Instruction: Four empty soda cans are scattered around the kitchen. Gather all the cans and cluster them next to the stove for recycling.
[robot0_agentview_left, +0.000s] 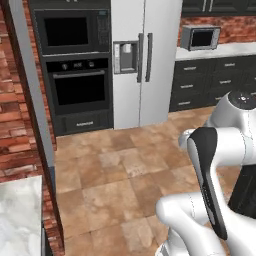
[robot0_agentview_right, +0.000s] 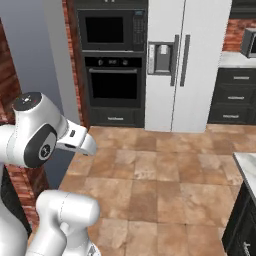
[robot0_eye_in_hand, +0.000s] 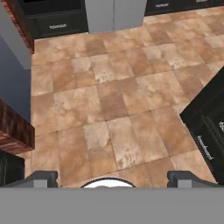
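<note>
The fingers (robot0_eye_in_hand: 112, 178) are wide apart and hold nothing, over the floor (robot0_eye_in_hand: 109, 100). I think: drive slowly, look for soda cans, fridge (robot0_agentview_left: 145, 60) at twelve o'clock.

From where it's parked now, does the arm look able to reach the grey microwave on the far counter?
Probably not. The microwave sits far across open tile floor, and the open gripper points down at the tiles.

Glossy white arm (robot0_agentview_left: 235, 150), dark joint covers

Terracotta tile floor (robot0_eye_in_hand: 113, 100) bare; white marble counter (robot0_agentview_left: 17, 220) corner at left, top unoccupied where visible.
</note>
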